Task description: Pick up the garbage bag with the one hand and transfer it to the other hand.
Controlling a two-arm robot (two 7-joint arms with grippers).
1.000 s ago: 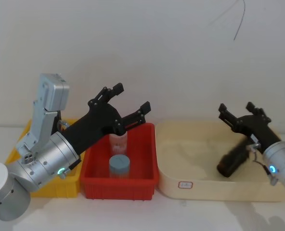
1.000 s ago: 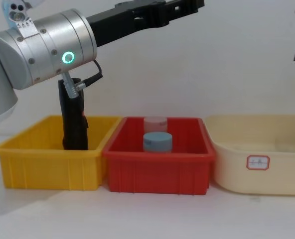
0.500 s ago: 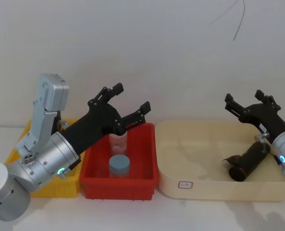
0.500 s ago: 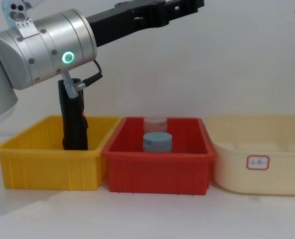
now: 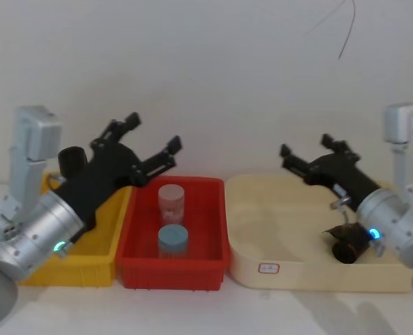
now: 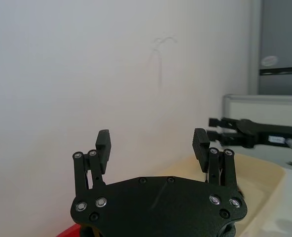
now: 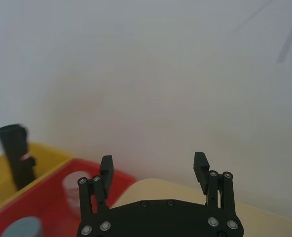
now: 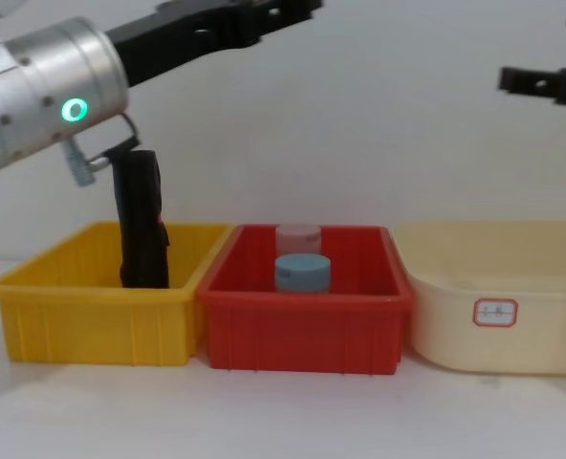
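Overhead, the left gripper [image 5: 147, 139] is seen spread and empty above the yellow bin [image 5: 102, 251]; the right gripper [image 5: 311, 150], likewise released, hangs over the cream tray [image 5: 262, 209], a garbage bag [image 5: 349, 244] lying below it. From the chest, another black roll [image 8: 141, 220] is seen upright in the yellow bin.

I see a yellow bin [image 8: 92, 320], a red bin [image 8: 302, 325] holding a blue-lidded jar [image 8: 302, 273] and a pinkish jar [image 8: 298, 237], and a cream tub [image 8: 493, 311], side by side on the white table [image 8: 283, 411].
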